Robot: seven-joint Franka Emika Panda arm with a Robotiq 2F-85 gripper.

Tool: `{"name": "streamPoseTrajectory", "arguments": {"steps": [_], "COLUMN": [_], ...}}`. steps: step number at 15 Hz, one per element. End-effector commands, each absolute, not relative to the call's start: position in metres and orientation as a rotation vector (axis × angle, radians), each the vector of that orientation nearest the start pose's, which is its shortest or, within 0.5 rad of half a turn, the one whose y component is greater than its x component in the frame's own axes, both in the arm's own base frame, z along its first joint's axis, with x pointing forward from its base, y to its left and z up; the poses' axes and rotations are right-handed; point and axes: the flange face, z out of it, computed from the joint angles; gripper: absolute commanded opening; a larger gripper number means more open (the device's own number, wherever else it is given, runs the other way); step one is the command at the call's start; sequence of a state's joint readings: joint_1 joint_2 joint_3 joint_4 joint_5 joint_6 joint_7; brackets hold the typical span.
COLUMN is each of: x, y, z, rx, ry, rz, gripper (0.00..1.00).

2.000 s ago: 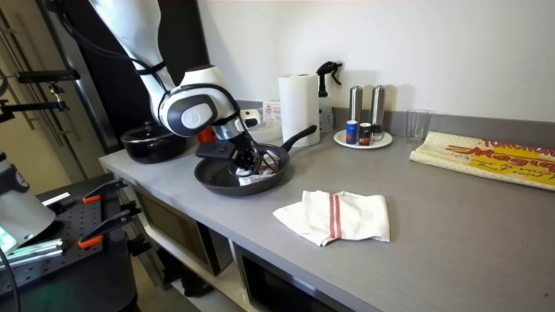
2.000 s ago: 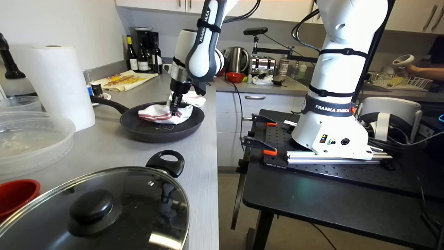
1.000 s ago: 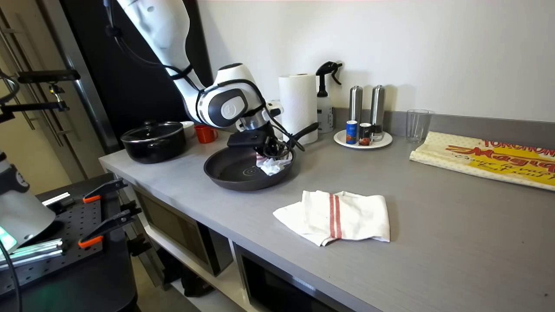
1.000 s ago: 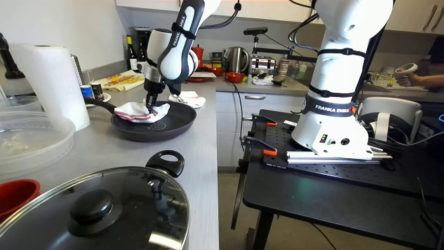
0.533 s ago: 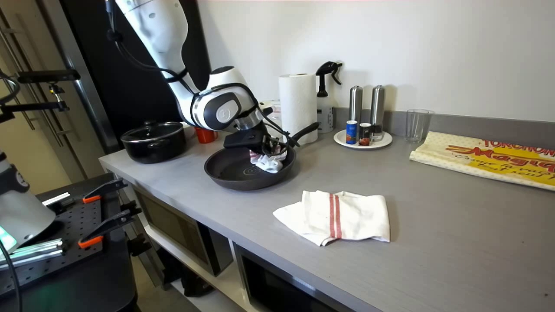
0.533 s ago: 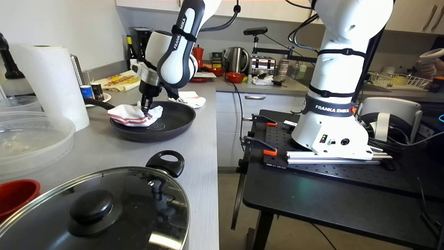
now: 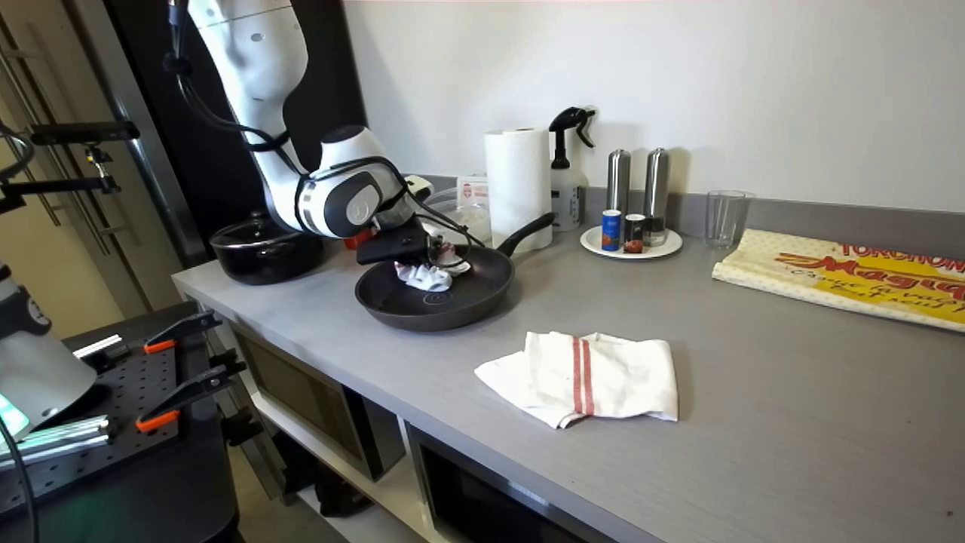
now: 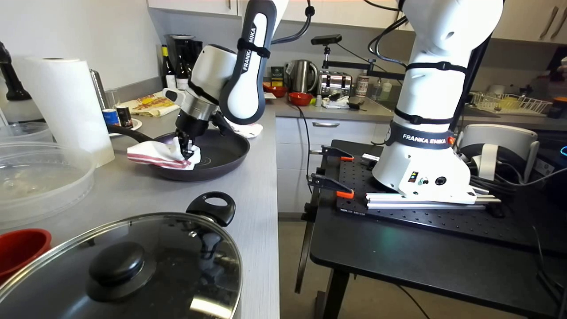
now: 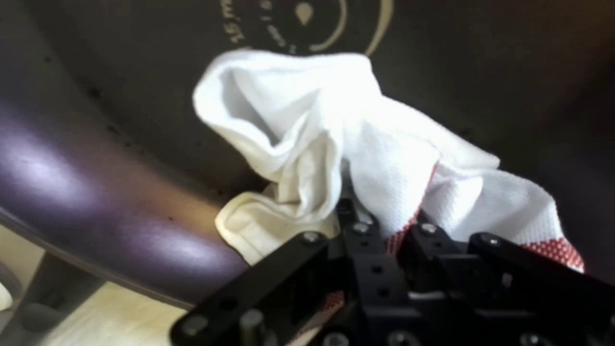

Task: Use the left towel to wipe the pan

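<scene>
Claw [image 9: 387,218] clamped tight on a bunched fold of the left towel [image 9: 370,129], over the pan [image 7: 482,294].
In an exterior view the left towel's toward the far side of the pan's middle; can't tell if it's touching the bottom. Lidded black pot [image 7: 271,266] is off left, paper roll [image 7: 519,188] is on the far side, flat towel [image 7: 622,377] with 2 red stripes is nearer and right, and a white plate [image 7: 592,246] with 2 small canisters [image 7: 611,231] is far right.
</scene>
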State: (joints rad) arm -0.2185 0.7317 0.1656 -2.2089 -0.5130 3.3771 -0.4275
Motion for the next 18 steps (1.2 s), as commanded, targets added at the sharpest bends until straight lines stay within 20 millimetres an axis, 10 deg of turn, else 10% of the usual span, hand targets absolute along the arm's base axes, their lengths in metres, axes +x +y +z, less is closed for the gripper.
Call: {"name": "streamPoseTrajectory", "arguments": {"steps": [1, 10, 18], "x": [0.505, 0.451, 0.475], "y": [0.058, 0.076, 0.016], "z": [0.085, 0.089, 0.099], "rx": [-2.688, -2.531, -2.755], "ry": [-1.368, -1.499, -1.290], "rz": [-0.641, -0.548, -0.563], "gripper": [0.03, 0.03, 0.03]}}
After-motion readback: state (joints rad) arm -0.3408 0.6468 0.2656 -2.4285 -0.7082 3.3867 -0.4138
